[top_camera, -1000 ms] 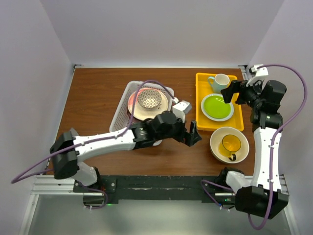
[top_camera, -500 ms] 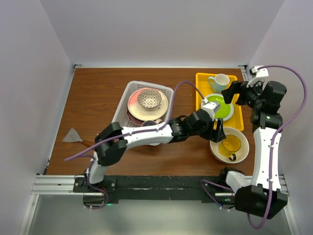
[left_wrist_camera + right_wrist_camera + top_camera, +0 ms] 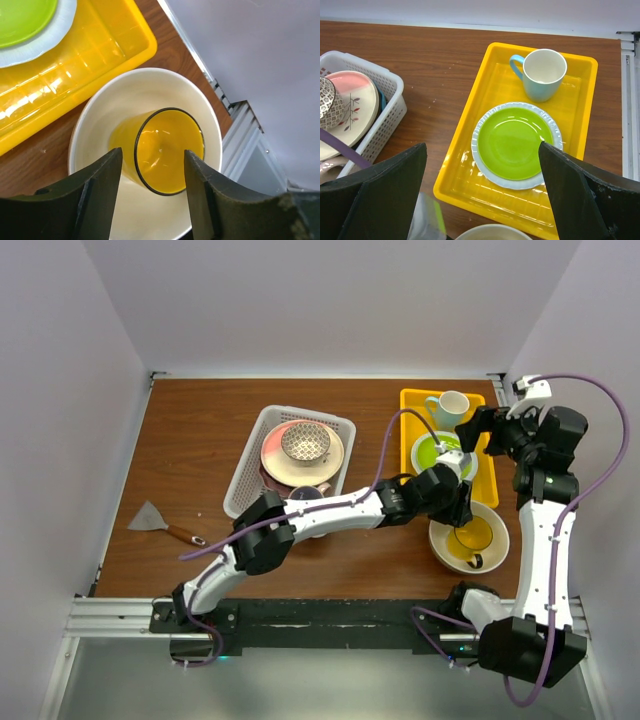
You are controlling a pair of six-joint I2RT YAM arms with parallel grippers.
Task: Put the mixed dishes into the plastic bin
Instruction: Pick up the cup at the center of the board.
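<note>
A yellow mug [image 3: 162, 150] lies tilted inside the large cream bowl [image 3: 115, 105] on the table at the right [image 3: 470, 537]. My left gripper [image 3: 152, 182] is open just above the mug, one finger on each side of it, not touching. The white plastic bin [image 3: 250, 455] holds a pink-and-cream plate [image 3: 335, 450], a small patterned bowl [image 3: 305, 441] and other dishes; it also shows in the right wrist view [image 3: 385, 82]. My right gripper [image 3: 482, 200] is open and empty, high above the yellow tray [image 3: 465, 165].
The yellow tray [image 3: 418, 495] holds a green plate with a pale blue rim [image 3: 516, 145] and a pale blue mug [image 3: 542, 74]. A scraper with a wooden handle [image 3: 160, 523] lies at the left. The table's right edge and metal rail [image 3: 240, 130] are close to the bowl.
My left arm has swung from beside the bin across to the right and now hangs open over the yellow mug in the cream bowl. The right arm has stayed put.
</note>
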